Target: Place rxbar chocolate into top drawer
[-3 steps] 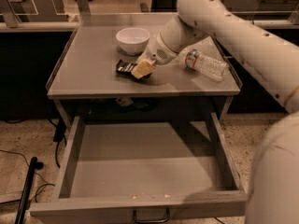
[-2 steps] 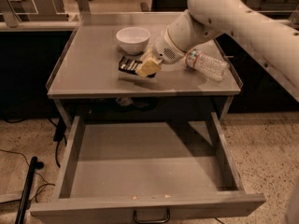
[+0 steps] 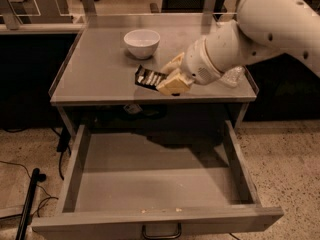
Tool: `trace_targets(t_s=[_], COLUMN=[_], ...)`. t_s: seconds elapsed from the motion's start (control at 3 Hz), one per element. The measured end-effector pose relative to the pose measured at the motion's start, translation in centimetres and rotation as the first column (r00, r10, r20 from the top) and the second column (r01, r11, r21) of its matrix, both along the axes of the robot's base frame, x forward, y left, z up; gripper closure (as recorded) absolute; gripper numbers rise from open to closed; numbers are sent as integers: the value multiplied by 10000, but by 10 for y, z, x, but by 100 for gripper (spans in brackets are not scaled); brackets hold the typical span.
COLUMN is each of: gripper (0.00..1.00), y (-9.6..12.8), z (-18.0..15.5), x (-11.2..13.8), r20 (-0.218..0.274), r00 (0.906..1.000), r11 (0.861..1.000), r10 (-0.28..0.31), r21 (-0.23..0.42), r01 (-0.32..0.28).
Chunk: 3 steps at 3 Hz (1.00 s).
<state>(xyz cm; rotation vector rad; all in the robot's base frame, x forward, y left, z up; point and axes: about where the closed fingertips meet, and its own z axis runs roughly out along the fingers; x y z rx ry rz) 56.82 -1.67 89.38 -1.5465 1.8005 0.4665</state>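
Observation:
The rxbar chocolate (image 3: 146, 77), a small flat black bar with white lettering, is held tilted just above the front part of the grey tabletop. My gripper (image 3: 169, 74) is shut on its right end, with cream fingers (image 3: 174, 83) on either side. The top drawer (image 3: 155, 184) is pulled fully open below the table, grey and bare inside, with a dark pull handle (image 3: 161, 232) on its front panel. The bar is above the table's front edge, behind the drawer's opening.
A white bowl (image 3: 142, 42) stands at the back middle of the tabletop (image 3: 95, 69). A clear plastic bottle (image 3: 233, 75) lies at the right edge, mostly hidden behind my arm (image 3: 260, 29). A dark pole and cables (image 3: 27, 204) lie on the floor at left.
My gripper has lifted the bar off the tabletop and carried it a little toward the front edge. The view of the table and drawer has not changed.

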Motion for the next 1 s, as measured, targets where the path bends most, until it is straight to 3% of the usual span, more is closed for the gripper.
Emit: trace_targets(t_s=[0.33,0.67,1.0], gripper=[100,100,100], y=[-26,-40,-53], z=[-26,-59,-119], x=[-54,-80,-83], r20=[-13,-376,-1225], r00=[9998,9988,9916], r11=[9997,9996,9989], r10=[-188,-298,-425], r21=[144,-29,-270], r01=[188,297,395])
